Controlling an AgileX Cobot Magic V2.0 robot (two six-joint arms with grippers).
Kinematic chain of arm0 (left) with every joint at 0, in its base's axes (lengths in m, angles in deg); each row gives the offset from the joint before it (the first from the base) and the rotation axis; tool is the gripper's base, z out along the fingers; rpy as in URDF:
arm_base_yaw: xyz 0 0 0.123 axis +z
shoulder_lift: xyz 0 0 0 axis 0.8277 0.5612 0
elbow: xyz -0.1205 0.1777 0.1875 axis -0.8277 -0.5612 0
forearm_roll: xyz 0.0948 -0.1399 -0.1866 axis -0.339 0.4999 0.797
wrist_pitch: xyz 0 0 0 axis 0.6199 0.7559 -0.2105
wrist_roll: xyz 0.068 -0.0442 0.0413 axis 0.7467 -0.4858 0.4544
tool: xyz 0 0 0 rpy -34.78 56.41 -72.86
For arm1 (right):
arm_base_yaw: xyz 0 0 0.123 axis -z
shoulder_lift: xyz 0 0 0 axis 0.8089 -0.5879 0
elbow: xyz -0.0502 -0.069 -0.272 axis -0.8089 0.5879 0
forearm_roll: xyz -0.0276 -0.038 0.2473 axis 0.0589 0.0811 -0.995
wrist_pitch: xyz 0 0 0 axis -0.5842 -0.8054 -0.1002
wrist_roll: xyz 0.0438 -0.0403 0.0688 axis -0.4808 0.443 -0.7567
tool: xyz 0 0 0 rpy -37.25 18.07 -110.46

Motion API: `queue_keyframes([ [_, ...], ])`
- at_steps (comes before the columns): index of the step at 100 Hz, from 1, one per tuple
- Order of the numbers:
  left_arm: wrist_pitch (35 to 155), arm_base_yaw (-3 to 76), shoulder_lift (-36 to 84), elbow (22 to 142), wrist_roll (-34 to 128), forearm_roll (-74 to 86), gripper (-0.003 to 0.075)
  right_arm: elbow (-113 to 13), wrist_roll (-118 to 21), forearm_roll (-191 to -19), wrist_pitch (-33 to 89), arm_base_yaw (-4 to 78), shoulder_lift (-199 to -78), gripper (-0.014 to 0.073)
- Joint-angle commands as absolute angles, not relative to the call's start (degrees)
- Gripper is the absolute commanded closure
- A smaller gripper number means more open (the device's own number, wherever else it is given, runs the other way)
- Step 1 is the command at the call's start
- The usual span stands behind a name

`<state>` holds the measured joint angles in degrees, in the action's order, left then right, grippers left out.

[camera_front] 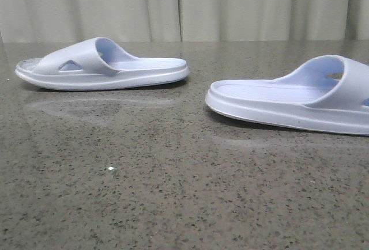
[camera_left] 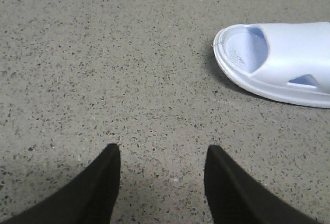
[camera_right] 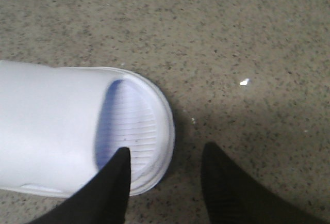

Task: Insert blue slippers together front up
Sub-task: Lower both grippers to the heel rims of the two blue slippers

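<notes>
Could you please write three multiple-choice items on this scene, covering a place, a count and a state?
1. Where does the left slipper lie against the right slipper in the front view?
A. Farther back
B. On top of it
C. Nearer the camera

2. How many slippers are on the table?
A. One
B. Two
C. Three

3. What state is the left gripper in?
A. Shut on a slipper
B. Open and empty
C. Shut and empty

Key: 1 A, it sits higher in the frame; 2 B, one on each side; 3 B, only table shows between its fingers.
</notes>
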<state>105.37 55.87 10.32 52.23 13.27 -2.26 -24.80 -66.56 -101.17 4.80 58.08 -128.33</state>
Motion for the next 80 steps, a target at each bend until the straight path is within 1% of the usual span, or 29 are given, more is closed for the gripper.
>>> queue_keyframes([
  [1, 102.1, 56.0, 11.3, 54.3, 13.3, -1.1, 0.0386, -26.7, -65.6, -102.7, 8.6, 60.9, -129.6, 0.0325],
  [9, 102.0, 56.0, 11.7, 54.3, 13.3, -0.9, 0.0386, -26.7, -63.1, -105.3, 8.4, 63.0, -130.6, 0.0325],
  [23, 101.8, 56.0, 12.5, 54.3, 13.3, -0.9, 0.0386, -26.8, -53.4, -115.9, 6.7, 66.2, -134.8, 0.0325],
  [31, 101.7, 56.0, 13.0, 54.7, 14.1, -0.9, 0.0386, -27.2, -48.1, -121.5, 5.1, 69.5, -137.8, 0.0325],
  [50, 102.7, 56.0, 14.2, 56.2, 16.1, -0.2, 0.0386, -28.7, -29.9, -144.5, -4.3, 79.0, -145.3, 0.0325],
  [59, 103.0, 56.0, 14.8, 56.7, 16.1, -0.2, 0.0386, -28.7, -27.0, -148.0, -7.8, 81.8, -148.4, 0.0325],
  [80, 103.1, 56.0, 17.4, 57.8, 16.3, -0.1, 0.0389, -28.7, -24.9, -149.2, -9.9, 81.8, -152.9, 0.0325],
])
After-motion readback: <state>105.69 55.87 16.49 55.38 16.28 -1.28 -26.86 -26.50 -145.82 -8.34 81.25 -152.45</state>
